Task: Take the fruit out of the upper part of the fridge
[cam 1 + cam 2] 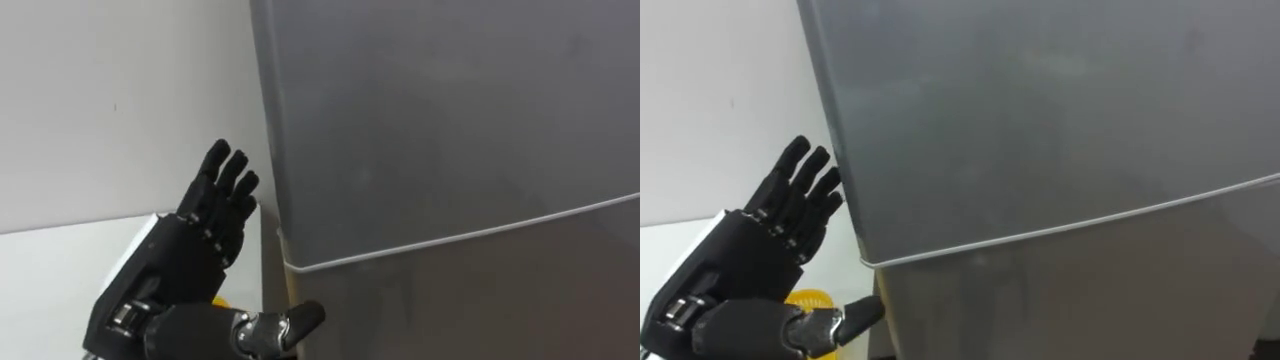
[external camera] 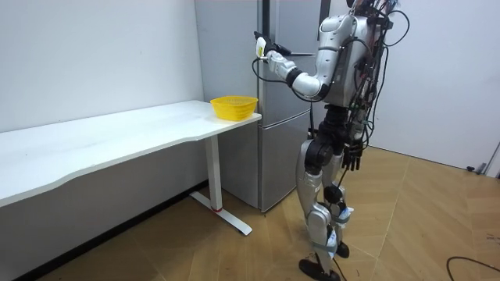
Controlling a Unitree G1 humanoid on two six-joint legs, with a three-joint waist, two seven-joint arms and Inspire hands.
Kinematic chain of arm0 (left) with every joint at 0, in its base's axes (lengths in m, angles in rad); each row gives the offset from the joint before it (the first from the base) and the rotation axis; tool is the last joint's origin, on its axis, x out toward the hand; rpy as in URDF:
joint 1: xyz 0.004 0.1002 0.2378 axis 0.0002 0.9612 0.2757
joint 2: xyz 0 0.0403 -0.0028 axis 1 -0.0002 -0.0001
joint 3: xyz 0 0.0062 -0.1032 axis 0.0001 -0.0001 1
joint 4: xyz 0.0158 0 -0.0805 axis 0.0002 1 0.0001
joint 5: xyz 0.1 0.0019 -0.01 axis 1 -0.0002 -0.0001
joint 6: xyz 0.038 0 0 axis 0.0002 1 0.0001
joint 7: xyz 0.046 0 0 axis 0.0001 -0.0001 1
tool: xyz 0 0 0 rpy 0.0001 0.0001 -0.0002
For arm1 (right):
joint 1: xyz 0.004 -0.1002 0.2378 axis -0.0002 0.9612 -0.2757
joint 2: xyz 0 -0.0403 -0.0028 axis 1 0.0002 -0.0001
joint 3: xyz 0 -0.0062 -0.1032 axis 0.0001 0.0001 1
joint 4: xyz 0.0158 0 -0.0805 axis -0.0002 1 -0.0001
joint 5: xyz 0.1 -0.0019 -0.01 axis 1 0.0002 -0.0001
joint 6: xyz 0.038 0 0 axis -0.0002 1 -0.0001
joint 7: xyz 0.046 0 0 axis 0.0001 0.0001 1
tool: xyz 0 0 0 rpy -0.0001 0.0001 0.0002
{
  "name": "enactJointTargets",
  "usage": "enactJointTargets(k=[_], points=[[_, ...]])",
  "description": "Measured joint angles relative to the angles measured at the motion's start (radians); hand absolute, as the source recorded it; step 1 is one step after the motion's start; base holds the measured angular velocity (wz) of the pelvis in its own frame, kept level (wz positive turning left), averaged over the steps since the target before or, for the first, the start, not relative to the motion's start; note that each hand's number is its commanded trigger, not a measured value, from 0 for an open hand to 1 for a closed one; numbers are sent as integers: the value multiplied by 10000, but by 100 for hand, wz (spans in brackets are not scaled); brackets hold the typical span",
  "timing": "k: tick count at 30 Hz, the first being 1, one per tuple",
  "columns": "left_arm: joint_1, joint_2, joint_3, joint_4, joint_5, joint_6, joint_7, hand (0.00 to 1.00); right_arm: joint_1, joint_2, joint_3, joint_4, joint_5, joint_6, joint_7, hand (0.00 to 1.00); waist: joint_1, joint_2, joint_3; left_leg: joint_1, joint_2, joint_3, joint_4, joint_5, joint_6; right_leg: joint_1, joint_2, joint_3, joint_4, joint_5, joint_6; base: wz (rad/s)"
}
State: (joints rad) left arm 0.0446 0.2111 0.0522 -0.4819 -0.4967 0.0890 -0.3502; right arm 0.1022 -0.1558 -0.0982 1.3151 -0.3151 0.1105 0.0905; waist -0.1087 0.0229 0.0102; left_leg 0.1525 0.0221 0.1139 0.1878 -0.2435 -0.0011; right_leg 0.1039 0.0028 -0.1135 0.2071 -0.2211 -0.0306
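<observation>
One fridge [image 1: 450,130], one white table [image 2: 117,136], one yellow bowl [image 2: 233,106], two robot hands [image 1: 215,215] [image 2: 353,158].

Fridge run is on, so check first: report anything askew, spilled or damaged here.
Nothing stands out. The fridge is shut, its doors flush along the seam. The yellow bowl stands upright on the white table beside it. The left hand is raised, open, by the fridge's left edge.

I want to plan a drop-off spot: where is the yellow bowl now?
In the room view, the yellow bowl sits on the white table at its end nearest the fridge, at the robot's left.
</observation>
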Motion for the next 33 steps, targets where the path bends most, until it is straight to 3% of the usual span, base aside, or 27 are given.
enactJointTargets(k=[15, 22, 33], points=[[-3, 2, -185, 1, -4, 10, -357, 0, -27, -8, 418, -54, 4, 0, 230, 0, -3, 46, -51, -2, 18, 174, 15, 0, 0, -18, 5, 63, 45, 14, -22, 0], [-3, 2, -185, 0, -15, 12, -384, 0, -8, -9, 475, 17, 3, 2, 260, 0, -6, 24, -21, 95, 18, 206, 10, 0, 0, 32, 7, 80, 8, 19, -27, 0], [-25, 6, -199, -43, -19, 13, -817, 0, -35, -77, 475, 69, 35, -9, 437, 0, -13, 137, -41, 75, 17, 209, -6, 0, -1, 34, 0, 60, -32, 19, -27, 0]])
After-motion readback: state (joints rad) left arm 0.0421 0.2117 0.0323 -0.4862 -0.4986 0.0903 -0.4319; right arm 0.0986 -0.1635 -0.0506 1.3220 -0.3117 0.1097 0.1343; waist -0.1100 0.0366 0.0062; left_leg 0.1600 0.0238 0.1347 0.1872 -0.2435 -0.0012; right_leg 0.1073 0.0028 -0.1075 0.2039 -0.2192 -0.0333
